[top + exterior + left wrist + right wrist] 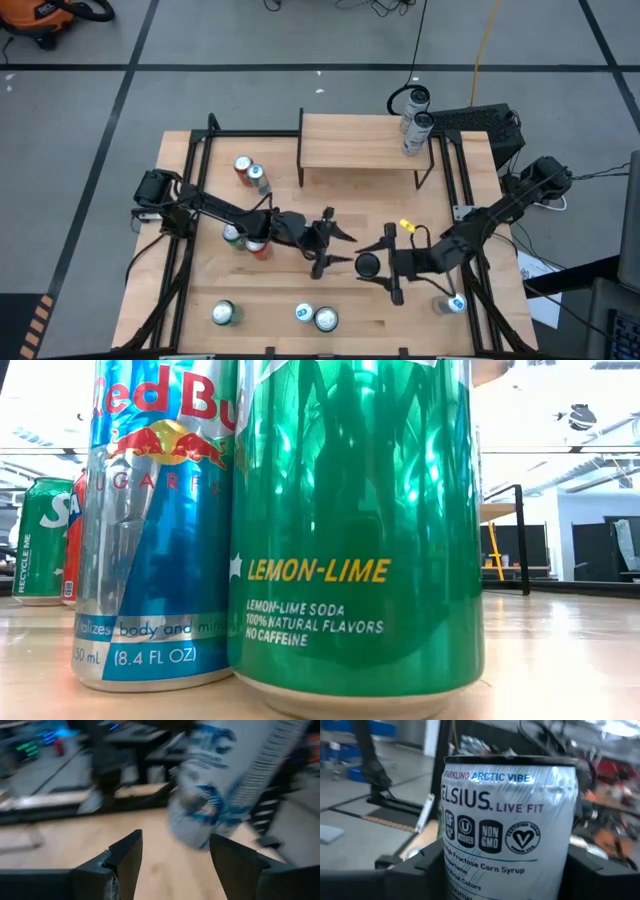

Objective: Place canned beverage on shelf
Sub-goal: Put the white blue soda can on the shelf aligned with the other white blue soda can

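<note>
Glossy green aluminium fills the low view: a lemon-lime soda can (355, 540), its top cut off, printed "LEMON-LIME SODA, 100% NATURAL FLAVORS, NO CAFFEINE". Just beside it stands a slim blue-and-silver Red Bull Sugarfree can (155, 530) marked "8.4 FL OZ". Farther back stands a green can (40, 540) with "RECYCLE ME" down its side, and a red can (76, 540) is mostly hidden.

The right gripper (385, 262) is near the middle of the light-wood table (350, 300), its dark fingers clamped on the sides of a white Celsius can (507, 815). Its label reads "SPARKLING ARCTIC VIBE" and "LIVE FIT", with round "NON GMO" and vegan badges. The can's lower part is cut off by the picture's bottom edge.

The left gripper (172, 855) faces it from close by, jaws apart and holding nothing. In its own view the can is only a white-and-blue smear.

The shelf (360, 140), a pale wood board on thin black supports, stands at the table's far edge, well apart from the held can. Two tall white cans (414, 118) stand at its right end. They rest on the board.
</note>
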